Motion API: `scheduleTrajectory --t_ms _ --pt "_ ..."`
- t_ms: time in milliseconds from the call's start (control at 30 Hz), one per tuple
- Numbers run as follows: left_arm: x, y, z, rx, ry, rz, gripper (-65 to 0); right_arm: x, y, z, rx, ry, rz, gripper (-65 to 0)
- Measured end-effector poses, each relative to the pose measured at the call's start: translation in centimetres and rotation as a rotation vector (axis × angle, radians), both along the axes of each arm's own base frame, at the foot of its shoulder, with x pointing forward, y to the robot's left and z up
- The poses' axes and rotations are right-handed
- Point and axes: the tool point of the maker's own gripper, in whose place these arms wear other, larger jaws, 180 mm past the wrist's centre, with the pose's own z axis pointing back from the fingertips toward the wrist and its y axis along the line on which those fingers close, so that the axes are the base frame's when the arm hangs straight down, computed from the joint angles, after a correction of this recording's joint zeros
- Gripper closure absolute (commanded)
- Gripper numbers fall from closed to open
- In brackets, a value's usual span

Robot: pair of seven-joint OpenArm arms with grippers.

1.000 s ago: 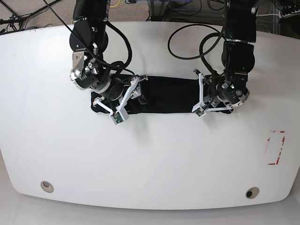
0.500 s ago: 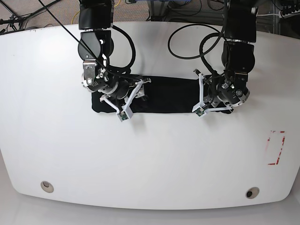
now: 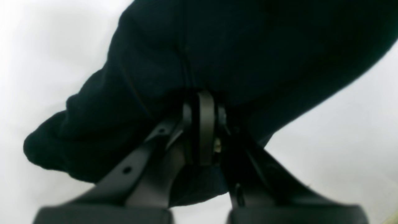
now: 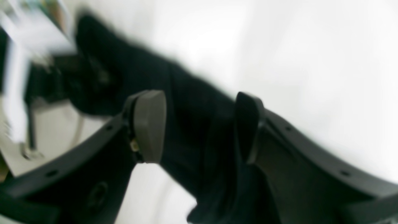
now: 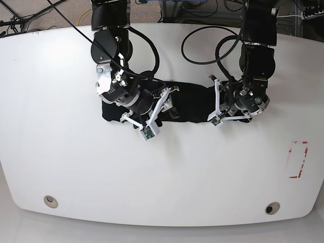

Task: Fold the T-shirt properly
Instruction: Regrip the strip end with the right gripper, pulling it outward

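You are working with the T-shirt [image 5: 190,104] lying as a narrow black band on the white table [image 5: 162,177], stretched between your two arms. Your left gripper [image 3: 203,124] is pinching the cloth at its end, jaws shut tight on a bunched fold. Your right gripper [image 4: 199,127] is hanging over the band with its jaws apart, the fabric lying well below the empty fingertips [image 4: 149,124], so far as the blur is letting you judge. This cloth is looking soft, light and limp; it is likely to sag and crumple wherever you are not supporting it. You are best taking hold at the shirt's outer edges or corners, through all layers, so the fold is not slipping open.
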Motion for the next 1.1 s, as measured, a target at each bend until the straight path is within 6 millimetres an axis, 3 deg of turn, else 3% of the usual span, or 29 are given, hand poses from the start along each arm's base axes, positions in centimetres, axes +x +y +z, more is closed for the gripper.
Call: scheduleTrajectory --t_ms 133,267,467,633,767,933,1100 --pt "0.0 0.0 0.0 -0.001 -0.001 0.0 0.0 -0.2 -0.8 1.5 -0.017 -0.046 -0.008 -34.4" --pt "0.0 0.0 0.0 -0.003 -0.002 0.0 0.0 -0.6 -2.3 1.4 -0.039 -0.041 -0.024 -34.2" --pt "0.0 0.0 0.1 -0.001 -0.003 0.0 0.0 -0.4 -7.1 -0.2 -0.107 -0.001 -0.128 -32.8" --pt "0.0 0.0 0.1 0.0 -0.004 0.0 0.0 -0.7 -10.6 -2.0 -0.137 0.05 -0.211 -19.2" --pt "0.0 0.0 0.1 -0.001 -0.004 0.0 0.0 -1.0 -13.0 -3.5 -0.168 0.096 -0.245 -13.3" --pt "0.0 0.1 0.1 0.001 -0.003 0.0 0.0 -1.3 -14.9 -5.7 -0.183 0.16 -0.277 -12.4" --pt "0.3 0.1 0.3 0.007 -0.004 -0.001 0.0 -1.6 -15.0 -8.3 -0.15 0.203 -0.293 -12.2"
